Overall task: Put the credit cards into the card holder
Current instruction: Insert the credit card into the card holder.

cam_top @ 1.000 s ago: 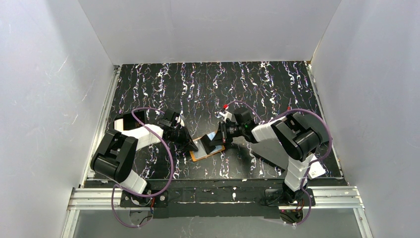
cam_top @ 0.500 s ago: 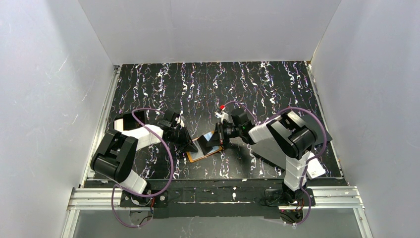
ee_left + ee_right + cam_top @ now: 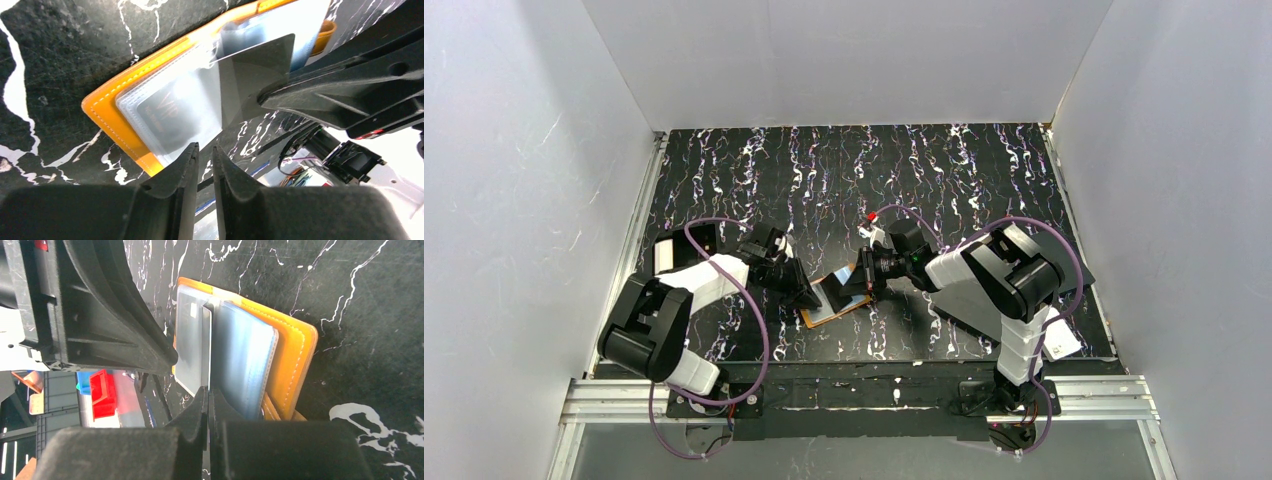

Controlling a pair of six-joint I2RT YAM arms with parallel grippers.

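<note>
In the top view the card holder [image 3: 824, 314] lies open on the dark marbled surface [image 3: 824, 170], toward 6 o'clock from its centre and between the two arms. The left pincer [image 3: 812, 298] sits at the holder's 9 o'clock edge, and the right pincer [image 3: 856, 288] reaches in from 2 o'clock with a dark credit card [image 3: 844, 292] over the open holder. In the left wrist view the left pincer [image 3: 205, 149] shows at 6 o'clock, its fingers a narrow slit apart with nothing visibly between them, their tips just beside the near edge of the clear sleeves [image 3: 200, 100]. The orange card holder [image 3: 107, 107] spreads from 9 o'clock toward 1 o'clock, and a dark card marked VIP [image 3: 167, 112] sits inside one sleeve. The grey credit card [image 3: 250, 75] stands tilted with one edge at the sleeves near the fold, and the right pincer [image 3: 272, 97] grips it from 3 o'clock. In the right wrist view the right pincer [image 3: 208, 390] is at 6 o'clock, clamped on the credit card [image 3: 205, 345], which shows nearly edge-on and runs up into the sleeves [image 3: 242, 365]. The orange cover of the card holder [image 3: 292, 360] lies at 3 o'clock of the card, flat on the surface. The left pincer [image 3: 165, 357] fills the 10 o'clock corner, its tip close to the sleeves.
</note>
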